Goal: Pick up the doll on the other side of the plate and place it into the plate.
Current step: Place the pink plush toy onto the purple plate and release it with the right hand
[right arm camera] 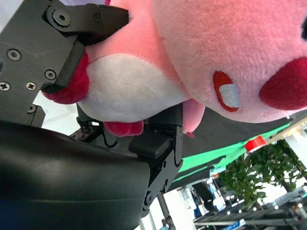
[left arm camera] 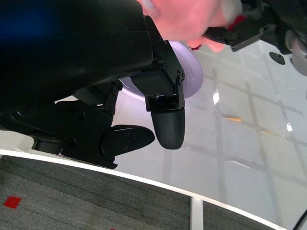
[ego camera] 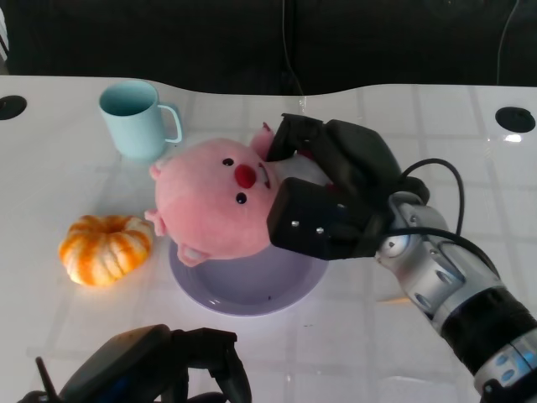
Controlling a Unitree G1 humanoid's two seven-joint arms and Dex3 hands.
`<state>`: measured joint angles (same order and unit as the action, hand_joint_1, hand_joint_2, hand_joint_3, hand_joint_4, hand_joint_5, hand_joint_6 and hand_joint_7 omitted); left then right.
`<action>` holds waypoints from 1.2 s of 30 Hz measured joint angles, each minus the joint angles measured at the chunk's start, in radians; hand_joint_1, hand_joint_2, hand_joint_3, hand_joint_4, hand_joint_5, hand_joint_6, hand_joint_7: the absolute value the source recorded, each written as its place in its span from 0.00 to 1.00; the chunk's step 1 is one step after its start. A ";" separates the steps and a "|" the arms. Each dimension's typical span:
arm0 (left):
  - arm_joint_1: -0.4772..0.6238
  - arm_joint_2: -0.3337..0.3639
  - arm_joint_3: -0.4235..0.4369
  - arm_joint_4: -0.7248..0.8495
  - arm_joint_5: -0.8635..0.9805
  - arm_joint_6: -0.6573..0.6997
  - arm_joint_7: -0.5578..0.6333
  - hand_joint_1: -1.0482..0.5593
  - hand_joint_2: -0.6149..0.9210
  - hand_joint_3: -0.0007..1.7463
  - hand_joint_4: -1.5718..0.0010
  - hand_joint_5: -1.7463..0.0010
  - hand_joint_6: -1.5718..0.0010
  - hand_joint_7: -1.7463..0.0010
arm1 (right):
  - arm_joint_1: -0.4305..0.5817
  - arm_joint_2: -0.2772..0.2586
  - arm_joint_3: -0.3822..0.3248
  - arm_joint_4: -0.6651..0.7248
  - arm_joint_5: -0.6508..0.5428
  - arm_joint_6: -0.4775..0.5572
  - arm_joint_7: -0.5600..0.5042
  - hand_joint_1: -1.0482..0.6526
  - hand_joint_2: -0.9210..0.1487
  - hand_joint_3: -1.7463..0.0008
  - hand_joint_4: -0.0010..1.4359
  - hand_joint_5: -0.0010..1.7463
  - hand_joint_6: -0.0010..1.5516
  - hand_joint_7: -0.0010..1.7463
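The right robot hand gripped a pink plush doll by its body, holding it over the far rim of a purple plate on the white tabletop. The left robot hand rested near the plate, fingers closed, holding nothing. An orange pumpkin and a teal mug sat nearby.

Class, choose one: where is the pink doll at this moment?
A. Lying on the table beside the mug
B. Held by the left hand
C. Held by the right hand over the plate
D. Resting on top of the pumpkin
C: the right hand grips the pink doll above the purple plate.
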<state>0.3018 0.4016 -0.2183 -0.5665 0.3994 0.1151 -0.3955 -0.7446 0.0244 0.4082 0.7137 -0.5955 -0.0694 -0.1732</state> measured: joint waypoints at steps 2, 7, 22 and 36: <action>0.003 -0.001 -0.001 0.000 0.000 -0.005 0.000 0.56 0.94 0.30 0.56 0.06 0.54 0.40 | 0.000 0.005 0.003 0.009 0.000 0.001 0.007 0.47 0.26 0.66 0.55 0.65 0.58 0.25; 0.010 -0.001 0.000 0.000 -0.001 -0.019 0.004 0.56 0.94 0.30 0.56 0.07 0.54 0.40 | 0.001 -0.001 0.034 -0.001 -0.007 0.051 0.099 0.38 0.01 0.92 0.30 0.29 0.38 0.01; 0.027 -0.001 0.002 -0.025 0.021 -0.014 0.006 0.55 0.94 0.30 0.56 0.06 0.53 0.40 | 0.061 -0.097 0.088 -0.212 -0.038 0.136 0.293 0.27 0.00 0.90 0.12 0.21 0.16 0.00; 0.028 0.000 0.003 -0.053 0.022 0.021 0.003 0.55 0.94 0.31 0.55 0.05 0.53 0.40 | 0.190 -0.180 0.074 -0.596 -0.061 0.184 0.400 0.25 0.00 0.87 0.10 0.34 0.21 0.02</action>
<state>0.3296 0.4020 -0.2155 -0.6197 0.4216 0.1358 -0.3929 -0.5546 -0.1556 0.4825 0.1176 -0.6561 0.1141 0.2273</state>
